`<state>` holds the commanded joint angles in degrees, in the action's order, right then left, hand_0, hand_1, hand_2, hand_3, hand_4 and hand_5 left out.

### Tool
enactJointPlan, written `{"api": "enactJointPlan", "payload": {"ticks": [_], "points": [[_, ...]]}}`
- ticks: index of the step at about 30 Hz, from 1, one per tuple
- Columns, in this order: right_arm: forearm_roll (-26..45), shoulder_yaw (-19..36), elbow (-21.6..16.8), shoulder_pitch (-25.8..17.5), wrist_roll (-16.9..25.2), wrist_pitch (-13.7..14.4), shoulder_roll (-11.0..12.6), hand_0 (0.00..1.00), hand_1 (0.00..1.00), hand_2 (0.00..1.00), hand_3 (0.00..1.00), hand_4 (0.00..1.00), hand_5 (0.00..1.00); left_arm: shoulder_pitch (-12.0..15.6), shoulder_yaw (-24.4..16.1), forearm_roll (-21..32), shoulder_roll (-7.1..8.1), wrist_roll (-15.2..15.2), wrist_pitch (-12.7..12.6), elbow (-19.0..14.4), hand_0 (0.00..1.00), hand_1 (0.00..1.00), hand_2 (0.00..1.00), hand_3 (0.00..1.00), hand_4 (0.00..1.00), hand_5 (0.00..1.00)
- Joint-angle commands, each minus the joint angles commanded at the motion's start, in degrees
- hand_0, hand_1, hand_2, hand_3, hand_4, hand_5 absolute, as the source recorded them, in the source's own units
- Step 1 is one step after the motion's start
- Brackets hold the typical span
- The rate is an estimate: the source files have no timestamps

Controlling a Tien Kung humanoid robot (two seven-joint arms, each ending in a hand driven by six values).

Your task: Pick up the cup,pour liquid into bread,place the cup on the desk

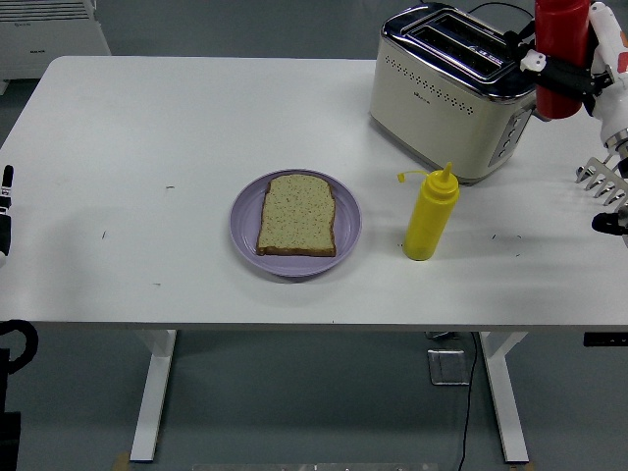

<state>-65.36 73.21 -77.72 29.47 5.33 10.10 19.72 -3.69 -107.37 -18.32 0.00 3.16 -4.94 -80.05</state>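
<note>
Head view: at two o'clock, the right hand (574, 74) grips an upright red bottle (561, 49), its top cut off; left hand (5, 211) barely shows, grip unreadable. Bread (297, 215) sits mid-tabletop (147, 147).

No text can be read anywhere; the toaster (446, 93) near the table's (196, 128) far right corner bears a small dark mark on its cream side, too small to make out; the white unit (49, 34) beyond the table's far left corner carries a faint grey mark, also unreadable; the yellow bottle (430, 213) shows no label.
</note>
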Motion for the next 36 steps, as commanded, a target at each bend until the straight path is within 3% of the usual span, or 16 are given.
{"api": "enactJointPlan", "payload": {"ticks": [12,20,28,36], "points": [[27.35,4.44,2.29,-5.38,0.74,-2.45,-0.54,0.074,0.085,0.232,0.330,0.755,0.191,0.05,0.58,0.00,0.00,-0.03,-0.02,0.08,0.787,0.743,0.734,0.683,0.567,0.998],[24.53,6.30,4.83,-8.79,5.33,-3.61,-1.02,0.067,0.076,0.223,0.325,0.757,0.199,0.13,0.68,-0.01,0.00,-0.04,-0.05,0.09,0.787,0.743,0.734,0.683,0.567,0.998],[20.64,3.24,7.09,-11.45,13.24,0.40,-0.95,0.078,0.082,0.227,0.327,0.761,0.209,-0.07,0.78,-0.01,0.00,-0.05,-0.05,0.10,0.787,0.743,0.734,0.683,0.567,0.998],[22.13,-1.37,9.79,-13.08,18.84,2.92,-1.90,0.126,0.098,0.228,0.323,0.776,0.241,-0.15,0.65,-0.03,0.00,-0.02,-0.08,0.20,0.787,0.743,0.734,0.683,0.566,0.998]]}}
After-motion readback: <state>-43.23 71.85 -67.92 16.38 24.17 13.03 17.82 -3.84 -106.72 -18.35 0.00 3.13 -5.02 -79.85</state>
